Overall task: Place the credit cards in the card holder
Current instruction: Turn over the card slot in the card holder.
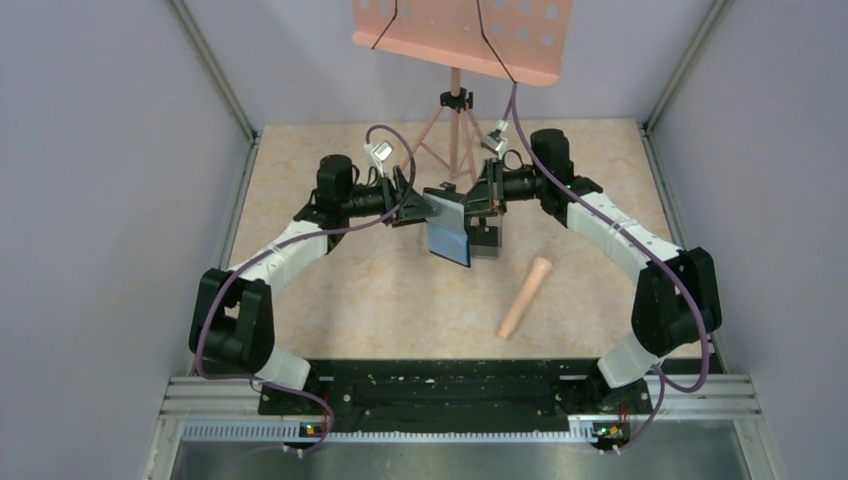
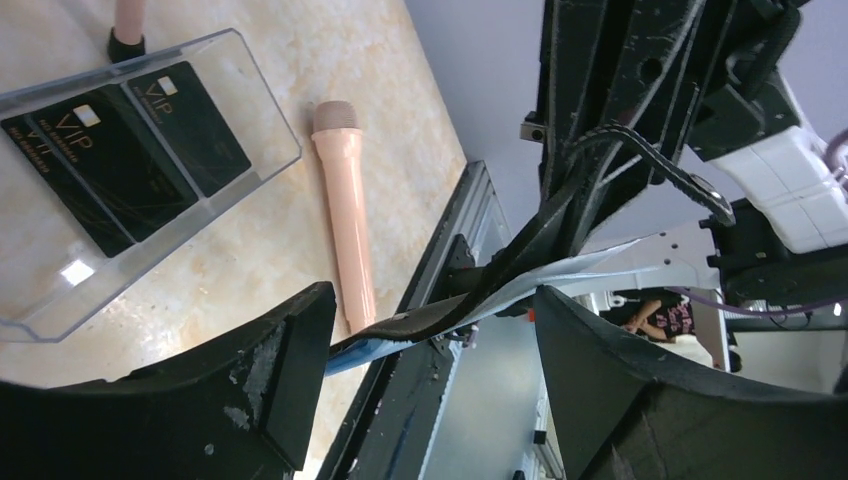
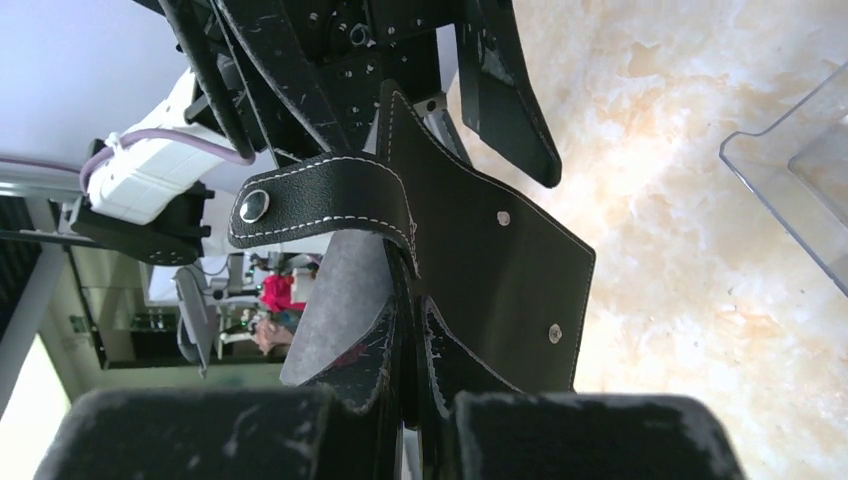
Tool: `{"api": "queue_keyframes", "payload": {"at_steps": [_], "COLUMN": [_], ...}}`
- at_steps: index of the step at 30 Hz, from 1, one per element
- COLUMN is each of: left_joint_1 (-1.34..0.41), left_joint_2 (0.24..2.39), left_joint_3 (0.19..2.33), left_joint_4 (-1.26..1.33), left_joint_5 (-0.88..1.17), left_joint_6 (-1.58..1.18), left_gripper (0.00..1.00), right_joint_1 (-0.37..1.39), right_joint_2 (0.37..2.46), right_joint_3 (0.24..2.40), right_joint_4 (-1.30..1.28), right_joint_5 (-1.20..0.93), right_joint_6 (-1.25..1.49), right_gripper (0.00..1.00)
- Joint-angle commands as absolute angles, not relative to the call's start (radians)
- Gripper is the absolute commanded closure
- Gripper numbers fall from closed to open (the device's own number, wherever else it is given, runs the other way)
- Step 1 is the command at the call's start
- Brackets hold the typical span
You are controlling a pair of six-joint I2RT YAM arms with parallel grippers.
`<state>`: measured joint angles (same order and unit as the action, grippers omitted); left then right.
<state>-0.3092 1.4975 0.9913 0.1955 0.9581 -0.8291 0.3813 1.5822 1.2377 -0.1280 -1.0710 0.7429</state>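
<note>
The black card holder [image 1: 452, 228] hangs open above the table between my two grippers, its bluish inner side facing the camera. My right gripper [image 1: 489, 203] is shut on it; the right wrist view shows its fingers [image 3: 350, 360] clamped on the leather [image 3: 490, 260], with the snap tab [image 3: 320, 200] curling over. My left gripper [image 1: 417, 206] is open, and the card holder's edge [image 2: 470, 300] runs between its spread jaws [image 2: 430, 370]. Black credit cards [image 2: 120, 150] lie, two of them overlapping, in a clear plastic box [image 2: 250, 110] on the table.
A pink cylindrical handle [image 1: 525, 297] lies on the table right of centre, and also shows in the left wrist view [image 2: 345, 200]. A tripod stand [image 1: 455, 120] with a pink perforated plate [image 1: 460, 25] stands at the back. Grey walls close in both sides.
</note>
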Motion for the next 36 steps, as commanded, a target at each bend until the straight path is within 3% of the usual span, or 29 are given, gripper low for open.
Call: {"api": "queue_keyframes", "payload": {"at_steps": [1, 6, 9, 13, 18, 21, 24, 29, 36], "left_joint_1": [-0.311, -0.311, -0.311, -0.311, -0.308, -0.303, -0.294, -0.29, -0.32], "left_joint_2": [1.513, 1.534, 1.552, 1.567, 1.564, 1.554, 1.532, 1.47, 1.466], "left_joint_3": [0.978, 0.962, 0.959, 0.956, 0.947, 0.945, 0.947, 1.029, 1.126], "left_joint_4": [0.358, 0.539, 0.628, 0.669, 0.697, 0.681, 0.595, 0.063, -0.314], "left_joint_5": [1.056, 1.096, 1.119, 1.142, 1.127, 1.104, 1.081, 0.964, 0.85], "left_joint_6": [-0.896, -1.031, -1.103, -1.15, -1.18, -1.176, -1.122, -0.77, -0.56], "left_gripper": [0.22, 0.26, 0.34, 0.58, 0.98, 1.0, 1.0, 1.0, 1.0], "right_joint_1": [0.358, 0.353, 0.352, 0.352, 0.35, 0.343, 0.318, 0.27, 0.268], "right_joint_2": [1.582, 1.586, 1.588, 1.592, 1.591, 1.578, 1.549, 1.492, 1.483], "right_joint_3": [1.199, 1.168, 1.166, 1.156, 1.149, 1.15, 1.148, 1.162, 1.185], "right_joint_4": [0.123, 0.25, 0.252, 0.253, 0.227, 0.162, 0.072, -0.165, -0.313], "right_joint_5": [-1.138, -1.162, -1.162, -1.152, -1.139, -1.111, -1.062, -0.941, -0.91], "right_joint_6": [0.915, 1.025, 1.025, 1.029, 1.008, 0.958, 0.89, 0.726, 0.557], "right_gripper": [1.0, 1.0, 1.0, 1.0, 1.0, 0.88, 0.62, 0.33, 0.22]}}
